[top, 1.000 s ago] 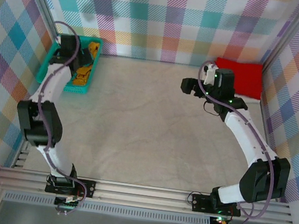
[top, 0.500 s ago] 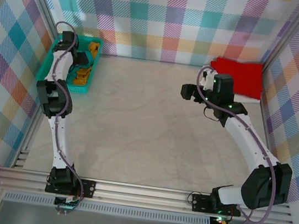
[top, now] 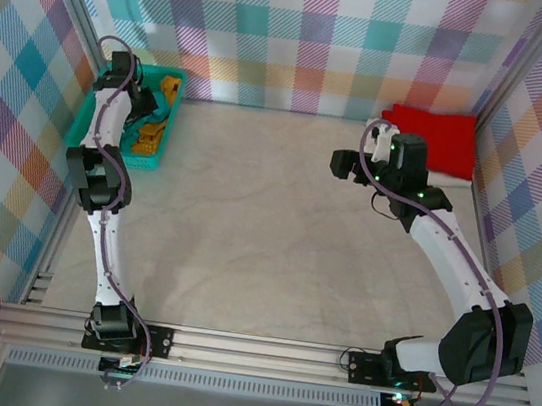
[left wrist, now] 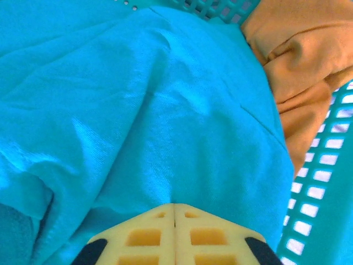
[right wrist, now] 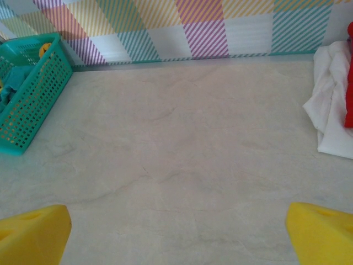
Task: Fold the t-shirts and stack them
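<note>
Plaid walls are boxing in a pale counter, and the left pincer is sitting down in the basket at the far-left corner. Its pads are pressed together right against the teal tee, though I cannot tell whether a fold is actually caught between them. The mustard tee is lying bunched beside the teal one, touching it by the mesh. Over at the far right, the red tee is resting on the white tee, and the right pincer is hovering over bare counter, pads wide apart, holding nothing. This is looking like the pick of the next shirt. Here is the danger: if that pinch is catching only a thin ridge, the cloth is going to slip out on the lift. If it is biting deep, the mustard tee could be coming along too, or a hem could be snagging in the mesh and dragging the basket.
</note>
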`<state>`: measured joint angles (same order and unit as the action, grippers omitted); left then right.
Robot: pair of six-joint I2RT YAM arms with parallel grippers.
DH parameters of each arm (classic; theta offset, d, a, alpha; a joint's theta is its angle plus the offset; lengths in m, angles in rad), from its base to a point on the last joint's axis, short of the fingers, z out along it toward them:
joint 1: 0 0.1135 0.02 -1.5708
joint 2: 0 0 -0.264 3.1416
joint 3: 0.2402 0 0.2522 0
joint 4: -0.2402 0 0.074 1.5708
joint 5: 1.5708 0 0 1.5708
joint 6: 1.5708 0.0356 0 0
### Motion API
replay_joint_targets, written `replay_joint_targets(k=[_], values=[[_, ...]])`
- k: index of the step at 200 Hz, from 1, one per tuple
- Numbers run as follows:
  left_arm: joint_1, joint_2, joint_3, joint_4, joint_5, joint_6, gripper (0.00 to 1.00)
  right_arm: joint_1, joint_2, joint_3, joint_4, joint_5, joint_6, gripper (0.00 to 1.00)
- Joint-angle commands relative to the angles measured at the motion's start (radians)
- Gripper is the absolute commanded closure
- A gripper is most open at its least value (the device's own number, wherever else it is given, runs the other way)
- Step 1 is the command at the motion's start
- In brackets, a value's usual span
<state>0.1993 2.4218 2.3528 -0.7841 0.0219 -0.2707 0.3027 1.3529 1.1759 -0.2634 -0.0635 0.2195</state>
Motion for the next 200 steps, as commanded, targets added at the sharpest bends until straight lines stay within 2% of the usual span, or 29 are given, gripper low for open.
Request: replay_joint_targets(k=[1, 35, 60, 97, 113, 133, 151, 167, 200], values=[[0.002, -0.121, 0.041, 0.000, 0.023, -0.044, 1.00, 0.007, -0.017, -0.005, 0.028, 0.006, -0.013, 0.00], [-0.012, -0.154, 0.114, -0.088, 0.020, -0.040, 1.00, 0.006, -0.005, 0.003, 0.049, -0.011, -0.003, 0.00], [-0.030, -0.211, 0.128, -0.078, 0.031, -0.033, 1.00, 0.006, -0.001, 0.019, 0.039, -0.030, 0.004, 0.00], [-0.108, -0.275, 0.352, -0.087, -0.002, 0.035, 1.00, 0.006, -0.014, 0.024, 0.041, -0.024, 0.010, 0.00], [-0.147, -0.340, 0.389, -0.039, 0.018, 0.038, 1.00, 0.006, -0.023, 0.029, 0.039, -0.012, 0.017, 0.00], [-0.223, -0.440, 0.390, 0.029, 0.046, 0.072, 1.00, 0.007, -0.036, 0.038, 0.039, 0.000, 0.018, 0.00], [-0.328, -0.516, 0.389, 0.075, 0.046, 0.147, 1.00, 0.006, -0.053, 0.043, 0.039, 0.011, 0.014, 0.00], [-0.411, -0.563, 0.389, 0.102, 0.085, 0.156, 1.00, 0.007, -0.068, 0.049, 0.033, 0.027, 0.005, 0.00], [-0.578, -0.594, 0.378, 0.042, 0.076, 0.176, 1.00, 0.006, -0.113, 0.050, 0.021, 0.097, 0.010, 0.00]])
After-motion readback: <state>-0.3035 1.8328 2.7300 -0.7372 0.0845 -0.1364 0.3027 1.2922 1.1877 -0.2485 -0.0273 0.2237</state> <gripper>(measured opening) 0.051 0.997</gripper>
